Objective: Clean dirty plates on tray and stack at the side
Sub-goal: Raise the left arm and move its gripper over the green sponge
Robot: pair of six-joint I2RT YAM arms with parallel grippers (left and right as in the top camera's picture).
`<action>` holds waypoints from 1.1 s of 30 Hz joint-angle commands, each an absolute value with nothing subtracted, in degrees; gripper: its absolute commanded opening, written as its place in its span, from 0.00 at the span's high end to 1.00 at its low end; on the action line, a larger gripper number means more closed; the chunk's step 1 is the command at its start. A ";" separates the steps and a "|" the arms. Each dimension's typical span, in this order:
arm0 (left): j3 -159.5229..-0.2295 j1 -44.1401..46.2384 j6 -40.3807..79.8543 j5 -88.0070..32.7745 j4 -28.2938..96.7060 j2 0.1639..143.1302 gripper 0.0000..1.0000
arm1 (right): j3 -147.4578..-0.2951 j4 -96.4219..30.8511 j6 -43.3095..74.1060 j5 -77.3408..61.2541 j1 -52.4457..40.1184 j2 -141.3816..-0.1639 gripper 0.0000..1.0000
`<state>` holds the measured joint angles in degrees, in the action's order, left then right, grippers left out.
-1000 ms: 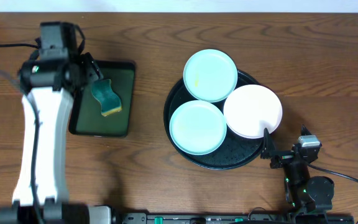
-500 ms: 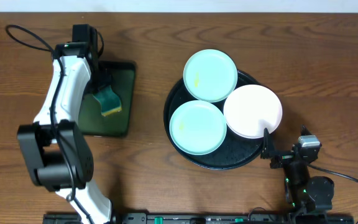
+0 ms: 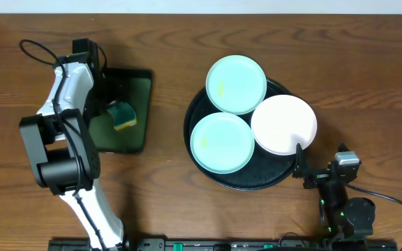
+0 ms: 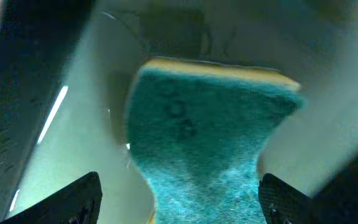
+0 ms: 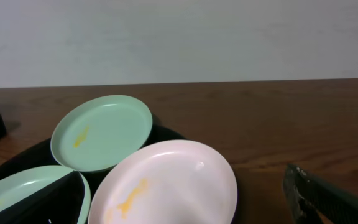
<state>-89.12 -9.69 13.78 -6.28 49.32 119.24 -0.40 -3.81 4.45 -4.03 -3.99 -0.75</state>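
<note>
On the brown wooden table (image 3: 368, 84), your left pincer (image 4: 179, 199) has dropped over the dark green tray (image 3: 135, 84), jaws wide, the teal sponge (image 4: 210, 130) between them and not yet gripped. The three plates (image 3: 236, 84) sit on the black tray (image 3: 271, 183), well to its right, still unwiped.

Dark wood table (image 3: 166, 202), round blk tray (image 3: 257, 181) at right, green rect tray (image 3: 137, 87) at left
</note>
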 commanded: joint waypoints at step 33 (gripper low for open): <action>-85.47 -9.08 11.18 -1.72 40.23 120.25 0.20 | -0.32 -4.03 3.75 -3.88 -4.56 -0.64 0.01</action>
<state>-86.52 -8.97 11.73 -2.59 39.64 119.26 -0.40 -3.81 4.45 -4.03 -3.99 -0.75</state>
